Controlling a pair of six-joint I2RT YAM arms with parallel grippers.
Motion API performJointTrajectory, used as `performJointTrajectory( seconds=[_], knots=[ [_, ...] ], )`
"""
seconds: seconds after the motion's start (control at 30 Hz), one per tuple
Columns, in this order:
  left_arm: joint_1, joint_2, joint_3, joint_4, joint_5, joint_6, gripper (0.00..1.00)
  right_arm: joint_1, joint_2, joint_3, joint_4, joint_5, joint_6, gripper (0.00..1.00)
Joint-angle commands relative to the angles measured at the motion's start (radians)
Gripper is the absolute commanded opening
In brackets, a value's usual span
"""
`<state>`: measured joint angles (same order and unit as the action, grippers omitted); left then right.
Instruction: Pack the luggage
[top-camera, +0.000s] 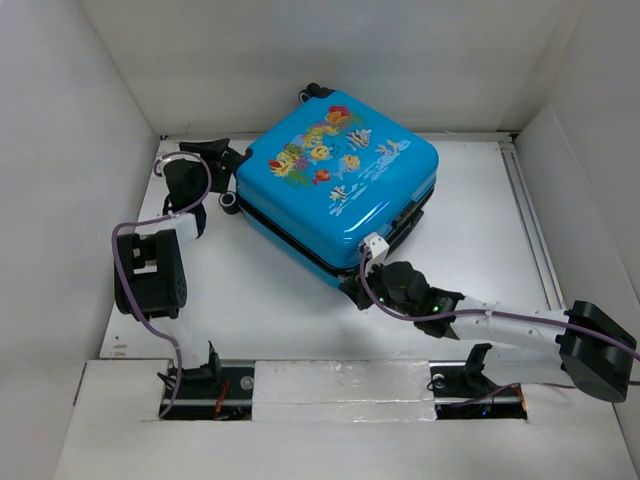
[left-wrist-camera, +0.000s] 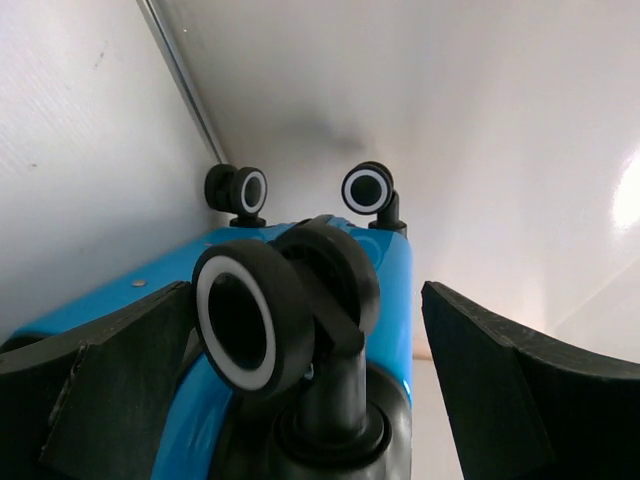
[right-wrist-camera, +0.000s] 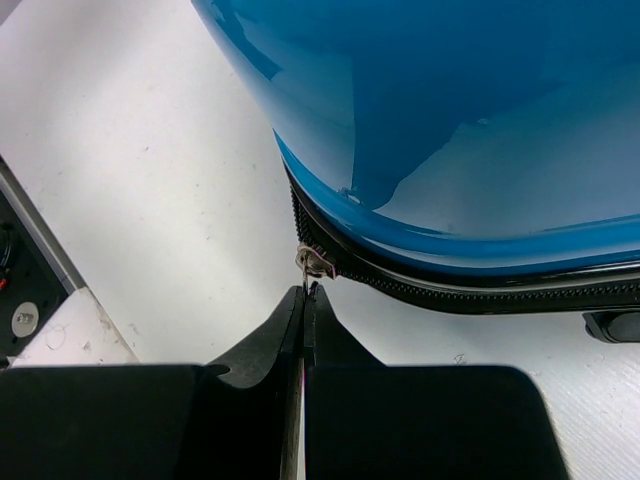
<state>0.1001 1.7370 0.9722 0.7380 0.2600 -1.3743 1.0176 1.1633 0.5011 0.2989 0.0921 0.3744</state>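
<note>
The luggage (top-camera: 340, 185), a bright-blue hard shell with a fish print, lies flat and closed in the middle of the table. My left gripper (top-camera: 234, 178) stands open at its left corner. In the left wrist view the wide-apart fingers (left-wrist-camera: 120, 370) flank a black caster wheel (left-wrist-camera: 240, 320) without pinching it. My right gripper (top-camera: 358, 290) is at the suitcase's near corner. In the right wrist view this right gripper (right-wrist-camera: 305, 295) is shut on the small metal zipper pull (right-wrist-camera: 315, 262), on the black zipper track (right-wrist-camera: 480, 290) under the blue shell (right-wrist-camera: 450, 120).
White walls box in the table on the left, back and right. A metal rail (top-camera: 530, 220) runs along the right side. Two more wheels (left-wrist-camera: 250, 190) (left-wrist-camera: 368, 188) stick out toward the back wall. The left arm's elbow (top-camera: 150, 275) hangs close to the left wall.
</note>
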Motion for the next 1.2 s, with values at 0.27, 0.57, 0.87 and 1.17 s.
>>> performJointTrajectory(
  seconds=[0.27,0.57,0.87,1.17],
  knots=[
    [0.004,0.125,0.123,0.187,0.073,-0.123,0.71,0.032,-0.02,-0.004,0.071,-0.114,0.034,0.0],
    [0.023,0.014,0.045,0.209,0.021,-0.003,0.0,0.004,-0.042,0.008,0.062,-0.098,0.024,0.0],
    [0.001,-0.365,-0.51,0.438,-0.096,0.058,0.0,-0.327,-0.137,0.031,0.043,-0.35,0.025,0.0],
    [-0.2,-1.029,-0.823,0.117,-0.22,0.234,0.0,-0.538,-0.148,0.128,-0.144,-0.388,-0.043,0.0]
  ],
)
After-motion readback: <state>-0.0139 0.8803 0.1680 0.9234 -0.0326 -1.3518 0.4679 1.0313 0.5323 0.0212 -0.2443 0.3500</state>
